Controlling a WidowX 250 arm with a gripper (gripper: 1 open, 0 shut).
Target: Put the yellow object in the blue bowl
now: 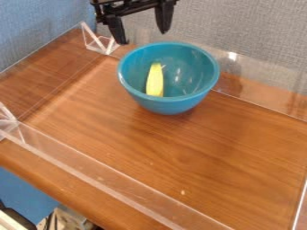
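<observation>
Well, the banana point(155, 80) lies inside the blue bowl point(170, 77) on the wooden surface point(156, 157), while the tool point(143, 29) hangs wide apart toward eleven o'clock.

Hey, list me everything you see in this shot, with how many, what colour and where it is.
Bowl: one, blue, on the table's far part
Banana-like piece: one, yellow, inside the bowl, toward its left side in the picture
Table: one, wood brown, across the middle of the view
Clear frames: two, see-through with whitish edges, one at the far edge behind the bowl's left, one at the picture's left edge
Clear strip: one, transparent, along the table's near edge
Walls: grey textured at the back, blue-grey at the left
Dark items: bottom left corner, too cut off to name or count
Gripper: one, black, at the top of the picture, fingers apart, beyond the bowl
</observation>
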